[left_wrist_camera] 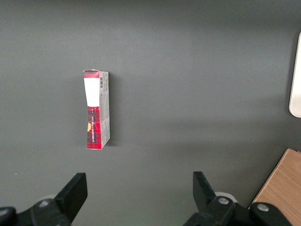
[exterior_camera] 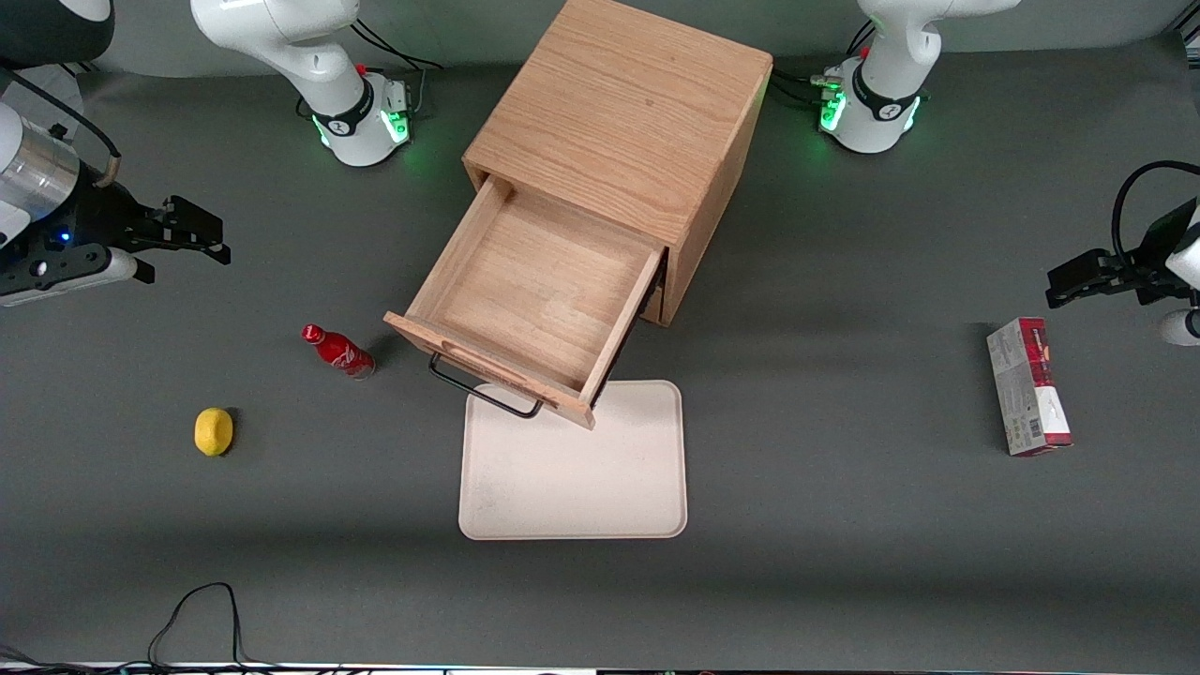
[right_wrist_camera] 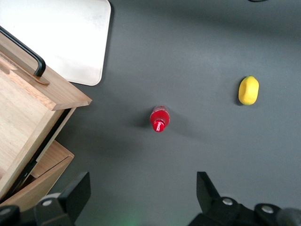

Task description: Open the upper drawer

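front view shows the upper drawer point(exterior_camera: 539, 291) pulled well out of the oak cabinet point(exterior_camera: 623, 117), its empty wooden tray exposed and its black handle point(exterior_camera: 483, 392) hanging over the edge of the white tray point(exterior_camera: 572, 469) on the counter point(exterior_camera: 844, 525); the opening looks done, with little or nothing left but to stay clear. the tool point(exterior_camera: 192, 232) hangs well apart from the drawer toward the working arm's end, fingers spread and holding nothing, above the red bottle point(right_wrist_camera: 159, 118) and lemon point(right_wrist_camera: 248, 90)

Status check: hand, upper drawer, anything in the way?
Hand open, empty, off toward working arm's end. Upper drawer pulled well out, tray bare. Handle overhangs white tray.
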